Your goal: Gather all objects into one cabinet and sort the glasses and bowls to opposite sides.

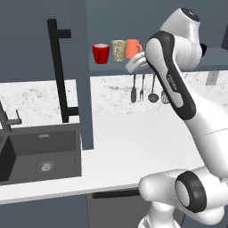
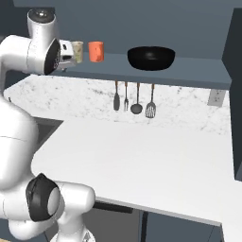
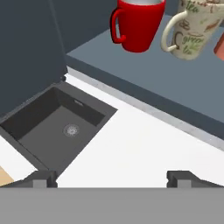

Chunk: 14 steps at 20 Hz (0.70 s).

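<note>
Writing: a small dark mark runs along the arm's dark forearm cover in left base view, too small for me to read. No labels on the cups; beige patterned cup [image 3: 192,30] has brown/green print, no legible text.

Arm pose: rises from base, elbow high, forearm reaching fwd and up toward the open cabinet shelf [image 2: 198,66]. Hand [image 3: 113,177] sits just in front of the shelf edge near the cups; in hand view its two dark fingertips [image 3: 41,178] stand wide apart at the bottom w/ nothing between them, so released, holding nothing.

Task items: red mug [image 1: 101,53], beige patterned cup and orange mug [image 1: 133,48] stand upright in a row on the shelf, left end, close together; beige and orange look touching or nearly so, can't tell which. Black bowl [image 2: 151,57] sits upright on the same shelf, well apart to the right of the cups. Cabinet door [image 1: 44,67] w/ long black bar handle [image 1: 58,71] stands open at the left.

Edges/room: white table [image 2: 142,156] below is broad. Dark sink [image 1: 40,156] is cut into it at left, faucet [image 1: 9,120] beside it. Four utensils [image 2: 133,99] hang under the shelf against the marble backsplash. Shelf stretch between orange mug and bowl is open.
</note>
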### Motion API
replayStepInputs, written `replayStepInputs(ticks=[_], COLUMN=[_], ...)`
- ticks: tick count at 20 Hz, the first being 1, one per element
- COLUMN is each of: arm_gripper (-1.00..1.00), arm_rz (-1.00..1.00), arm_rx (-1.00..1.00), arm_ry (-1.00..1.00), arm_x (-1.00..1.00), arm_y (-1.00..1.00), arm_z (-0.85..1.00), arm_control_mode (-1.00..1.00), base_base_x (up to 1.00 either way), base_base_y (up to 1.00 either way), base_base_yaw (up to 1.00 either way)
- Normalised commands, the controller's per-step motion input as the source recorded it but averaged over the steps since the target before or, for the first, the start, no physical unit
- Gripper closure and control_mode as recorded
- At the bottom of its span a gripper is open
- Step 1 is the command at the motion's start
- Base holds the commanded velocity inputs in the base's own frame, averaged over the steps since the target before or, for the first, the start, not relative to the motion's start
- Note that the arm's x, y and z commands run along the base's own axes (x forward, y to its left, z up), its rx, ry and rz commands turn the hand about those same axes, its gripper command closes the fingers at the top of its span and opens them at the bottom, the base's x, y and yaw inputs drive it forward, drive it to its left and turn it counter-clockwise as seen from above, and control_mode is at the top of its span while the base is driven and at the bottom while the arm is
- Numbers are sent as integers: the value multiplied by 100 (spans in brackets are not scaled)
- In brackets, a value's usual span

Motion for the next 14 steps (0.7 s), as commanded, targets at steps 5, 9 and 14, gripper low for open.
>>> replayStepInputs(ticks=[5,9,14], arm_gripper=[-100,-100,-100], arm_rz=[10,1,-7], arm_rx=[-3,0,-5], arm_ry=[0,16,51], arm_x=[-100,-100,-94], arm_y=[-46,-13,-2], arm_z=[0,0,-15], arm_control_mode=[-100,-100,-100], base_base_x=[0,0,0], base_base_y=[0,0,0], base_base_yaw=[0,0,0])
